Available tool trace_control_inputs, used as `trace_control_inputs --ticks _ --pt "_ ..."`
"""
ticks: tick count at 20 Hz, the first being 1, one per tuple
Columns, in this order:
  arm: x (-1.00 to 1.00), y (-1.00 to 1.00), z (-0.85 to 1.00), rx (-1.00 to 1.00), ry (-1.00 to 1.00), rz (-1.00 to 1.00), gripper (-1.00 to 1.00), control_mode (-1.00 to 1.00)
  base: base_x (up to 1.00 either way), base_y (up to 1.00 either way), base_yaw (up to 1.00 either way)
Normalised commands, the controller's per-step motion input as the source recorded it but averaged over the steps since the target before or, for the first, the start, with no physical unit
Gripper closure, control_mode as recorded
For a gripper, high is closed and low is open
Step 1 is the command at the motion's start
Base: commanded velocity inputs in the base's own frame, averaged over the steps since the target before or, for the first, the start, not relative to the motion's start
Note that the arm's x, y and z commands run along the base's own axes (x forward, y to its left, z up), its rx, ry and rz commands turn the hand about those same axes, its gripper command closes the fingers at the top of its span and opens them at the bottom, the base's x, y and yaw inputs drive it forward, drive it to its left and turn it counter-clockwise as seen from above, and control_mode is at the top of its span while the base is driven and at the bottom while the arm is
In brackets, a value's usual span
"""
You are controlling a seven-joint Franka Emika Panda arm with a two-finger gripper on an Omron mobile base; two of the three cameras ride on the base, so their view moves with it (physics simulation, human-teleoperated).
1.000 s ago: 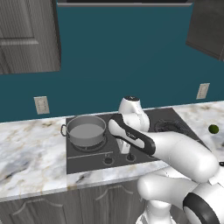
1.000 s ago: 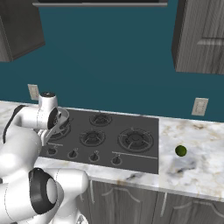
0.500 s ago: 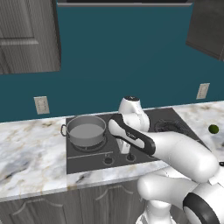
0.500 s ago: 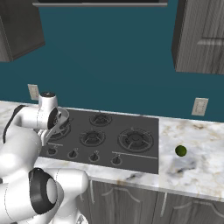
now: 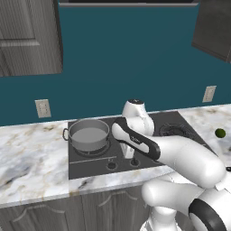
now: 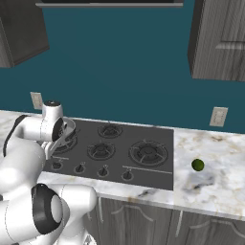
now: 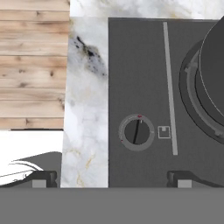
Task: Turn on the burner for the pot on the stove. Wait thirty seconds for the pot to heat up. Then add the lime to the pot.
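The burner carrying the pot sits at the left end of the stove, and in the hand view its dark grate curves along the edge beyond the right fingertip. The pot stands upright on that burner, its pale inside bare. Between the two spread fingertips and a little ahead of them lies a small black knob with a grey collar, a small square marking just beside it on the pot's side; the fingers do not touch it. The gripper hangs over the front strip of the cooktop with its jaws wide apart and nothing between them. Past the left fingertip runs the marble counter edge, then the wooden floor below. The lime rests on the counter well apart from the fingers, beyond the far right end of the stove, near a wall outlet.
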Motion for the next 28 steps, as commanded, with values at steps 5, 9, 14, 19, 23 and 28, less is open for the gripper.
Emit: trace_control_inputs --ticks 5,9,14,19,23,28 --pt "0.0 0.0 0.0 0.0 0.0 0.0 -1.0 -1.0 0.0 0.0 0.0" --pt "0.0 0.0 0.0 0.0 0.0 0.0 -1.0 -1.0 0.0 0.0 0.0" --pt "0.0 0.0 0.0 0.0 0.0 0.0 -1.0 -1.0 0.0 0.0 0.0" --pt "0.0 0.0 0.0 0.0 0.0 0.0 -1.0 -1.0 0.0 0.0 0.0" --pt "0.0 0.0 0.0 0.0 0.0 0.0 -1.0 -1.0 0.0 0.0 0.0" --pt "0.0 0.0 0.0 0.0 0.0 0.0 -1.0 -1.0 0.0 0.0 0.0"
